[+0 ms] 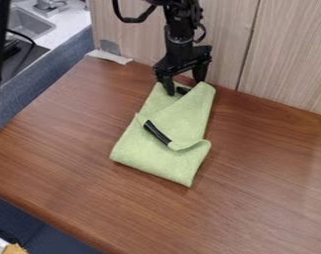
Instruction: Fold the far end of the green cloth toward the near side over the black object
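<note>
Left: pale tape strip (109, 56) by the worktop's (262, 158) back edge. Then green cloth (146, 154), folded, mid-worktop, running out from the panel (286, 54); black curved piece (156, 133) lies on it, one end under a fold. Handling, my read: pinch cloth layers only, clear of hard black bits, pull slow and low; soft folds slip or drag the piece along. Right of that: tool (185, 88) open, fingers wide apart over the cloth's far end, small black bit (183, 91) between; contact, can't tell.
</note>
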